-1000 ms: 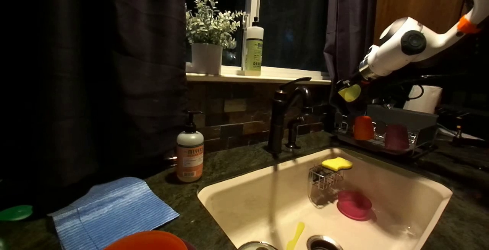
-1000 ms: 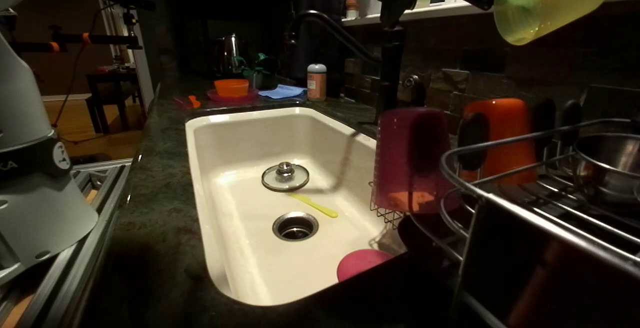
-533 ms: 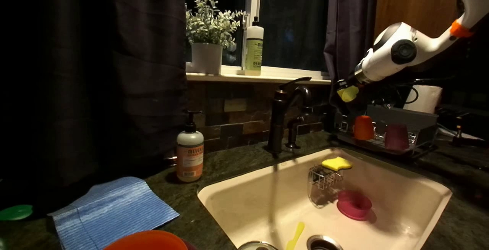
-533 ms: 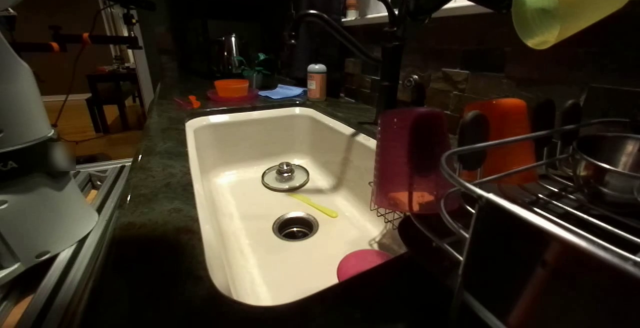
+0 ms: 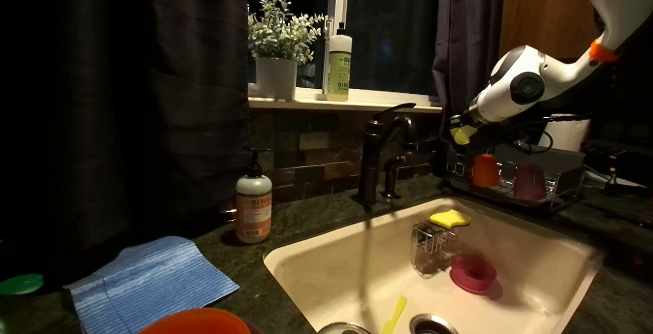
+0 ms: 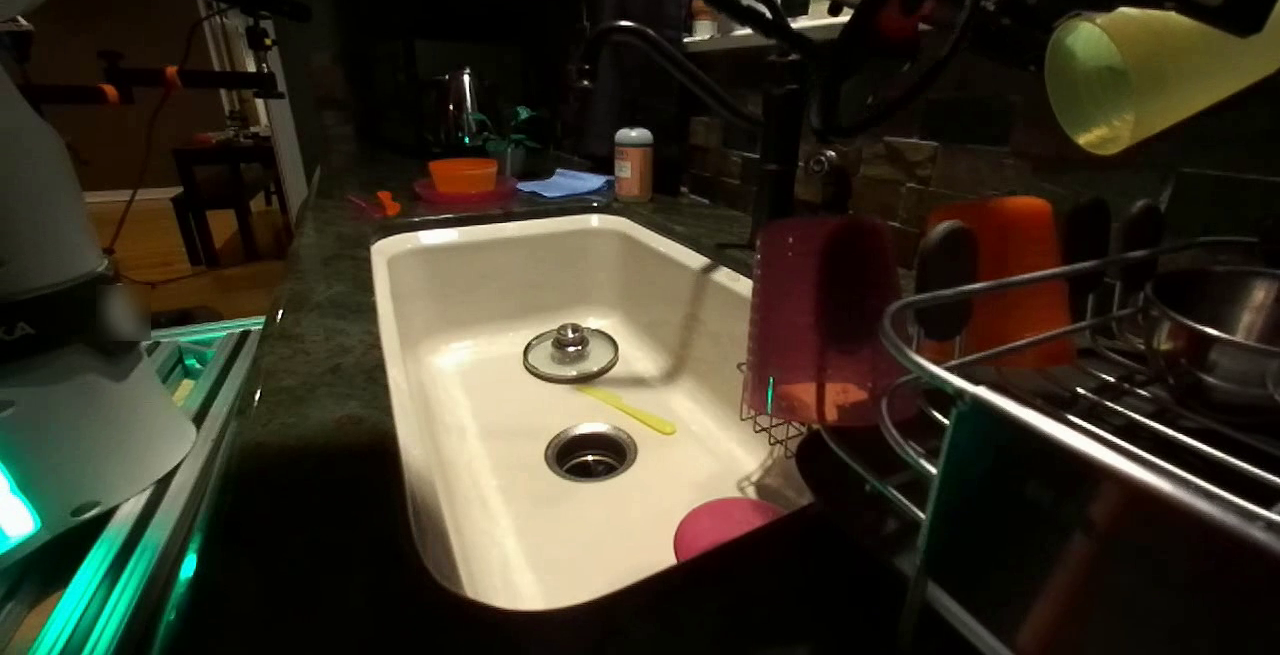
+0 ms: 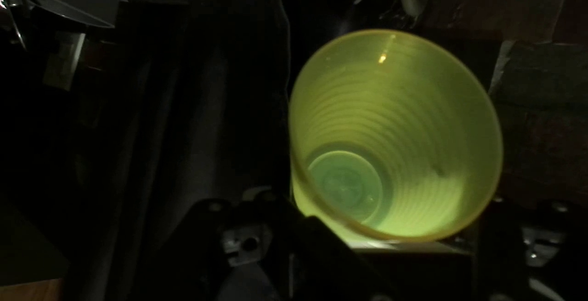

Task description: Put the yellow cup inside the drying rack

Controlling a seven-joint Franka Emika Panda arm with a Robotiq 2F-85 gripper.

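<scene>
The yellow cup (image 5: 463, 135) is a yellow-green tumbler held in the air, tilted on its side; it also shows in an exterior view (image 6: 1165, 80), its mouth facing down-left and its base out of frame. My gripper (image 5: 457, 122) is shut on it. In the wrist view the cup's mouth and ribbed inside (image 7: 395, 108) fill the middle, between the dark fingers of the gripper (image 7: 388, 218). The drying rack (image 5: 541, 158), dark wire with grey panels, stands below and to the right of the cup; its metal rail shows close up in an exterior view (image 6: 1020, 415).
An upside-down orange cup (image 5: 485, 171) and purple cup (image 5: 529, 183) stand in the rack, beside a steel pot (image 6: 1220, 335). The black faucet (image 5: 371, 165) stands behind the cream sink (image 5: 326, 273). A yellow sponge (image 5: 450, 219) sits on a sink caddy.
The arm and held cup have moved lower, slightly left in an exterior view; in an exterior view the cup has shifted right and down. The cup stays in the gripper.
</scene>
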